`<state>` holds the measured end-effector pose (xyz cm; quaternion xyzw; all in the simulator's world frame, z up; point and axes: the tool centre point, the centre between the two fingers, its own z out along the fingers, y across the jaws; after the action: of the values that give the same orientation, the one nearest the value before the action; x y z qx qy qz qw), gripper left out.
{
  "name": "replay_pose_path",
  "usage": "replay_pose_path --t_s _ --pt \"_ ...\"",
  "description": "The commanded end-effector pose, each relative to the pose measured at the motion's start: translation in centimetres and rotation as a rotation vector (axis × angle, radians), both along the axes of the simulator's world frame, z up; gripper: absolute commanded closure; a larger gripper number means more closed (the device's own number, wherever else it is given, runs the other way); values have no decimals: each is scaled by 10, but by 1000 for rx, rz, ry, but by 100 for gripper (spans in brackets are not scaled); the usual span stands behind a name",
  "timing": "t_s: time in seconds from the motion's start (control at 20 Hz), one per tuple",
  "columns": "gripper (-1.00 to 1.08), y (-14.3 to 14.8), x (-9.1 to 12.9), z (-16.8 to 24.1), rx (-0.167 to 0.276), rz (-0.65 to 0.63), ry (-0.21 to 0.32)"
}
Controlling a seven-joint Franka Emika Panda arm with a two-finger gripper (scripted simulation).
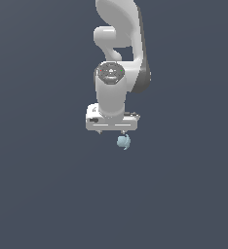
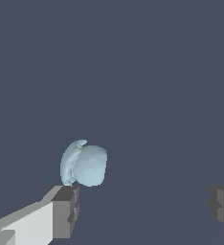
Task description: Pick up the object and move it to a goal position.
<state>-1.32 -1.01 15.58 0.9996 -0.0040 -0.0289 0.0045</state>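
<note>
Your gripper is holding its jaws wide apart. You're seeing the object sitting just beside one fingertip.

Your arm is glossy white, built of rounded, tube-like links with a dark grey band running down one side of the upper links. The wrist ends in a round, dark grey cap carrying small red and green marks. Below it sits a wide, flat white gripper body with thin dark lines along its lower face. In the wrist view your fingers are blocky, white along the shank and grey at the squared tips.
</note>
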Motion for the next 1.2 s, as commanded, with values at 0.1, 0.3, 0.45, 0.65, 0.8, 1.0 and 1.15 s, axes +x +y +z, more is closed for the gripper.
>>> replay_pose_path --t_s 0.1,0.3,0.45,0.65,0.8,1.0,1.15 --pt "-92 -2 0 0 -1 -5 -1" --pt "-92 -17 3 -1 -8 -42 -6" --pt "-92 -29 5 -1 -14 -66 -9" --pt "-92 -32 5 0 -14 -68 -9" --pt "-92 -27 5 -2 -13 -69 -11" --pt "-92 -16 3 -11 -12 -81 -17" --pt "-92 -2 -1 -20 -11 -95 -24"
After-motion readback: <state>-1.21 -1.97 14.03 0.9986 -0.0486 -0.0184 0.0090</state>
